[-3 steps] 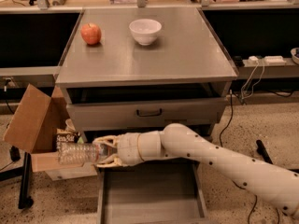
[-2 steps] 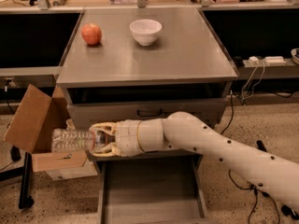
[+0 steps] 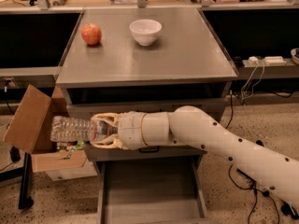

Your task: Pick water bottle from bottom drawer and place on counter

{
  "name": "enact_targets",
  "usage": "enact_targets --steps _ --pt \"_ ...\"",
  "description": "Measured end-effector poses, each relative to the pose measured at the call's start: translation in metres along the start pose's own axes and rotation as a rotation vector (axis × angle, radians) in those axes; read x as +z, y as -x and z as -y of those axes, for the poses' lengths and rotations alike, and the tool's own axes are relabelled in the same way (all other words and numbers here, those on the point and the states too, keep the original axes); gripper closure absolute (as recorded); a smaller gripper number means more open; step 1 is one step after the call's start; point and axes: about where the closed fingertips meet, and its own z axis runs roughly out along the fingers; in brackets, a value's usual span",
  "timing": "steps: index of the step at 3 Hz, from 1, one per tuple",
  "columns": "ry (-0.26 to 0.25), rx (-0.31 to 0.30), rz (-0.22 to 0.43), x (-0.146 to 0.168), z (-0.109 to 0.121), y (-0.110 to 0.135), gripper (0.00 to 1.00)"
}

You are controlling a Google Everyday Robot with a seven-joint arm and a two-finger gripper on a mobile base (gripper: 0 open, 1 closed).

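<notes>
Clear plastic bottle [image 3: 70, 129] lies sideways, one end clamped tight in the claw [image 3: 102, 130]. Both hang above the open drawer [image 3: 152, 195], lower than the table [image 3: 182, 55].

Lab-like workspace, trailing cables [image 3: 246, 80], power strip [image 3: 267, 59], cardboard box [image 3: 29, 119], metal counter [image 3: 187, 55], gripper [image 3: 96, 130] clasping water bottle [image 3: 70, 129] before drawer cabinet [image 3: 212, 108].

Grey metal surface [image 3: 187, 55]: apple [image 3: 91, 33] back-left, white bowl [image 3: 145, 31] back-ctr, well apart. End effector [image 3: 96, 131] below surface's front edge, at cabinet front, clamped on bottle [image 3: 72, 129].
</notes>
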Motion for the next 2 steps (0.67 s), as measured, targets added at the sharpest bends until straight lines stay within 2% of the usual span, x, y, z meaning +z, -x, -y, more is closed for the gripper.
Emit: enact_targets --steps 1,2 --pt "-0.089 -0.001 -0.020 -0.045 0.051 0.043 1.00" --pt "-0.146 0.005 -0.075 -0.082 0.114 0.078 1.00"
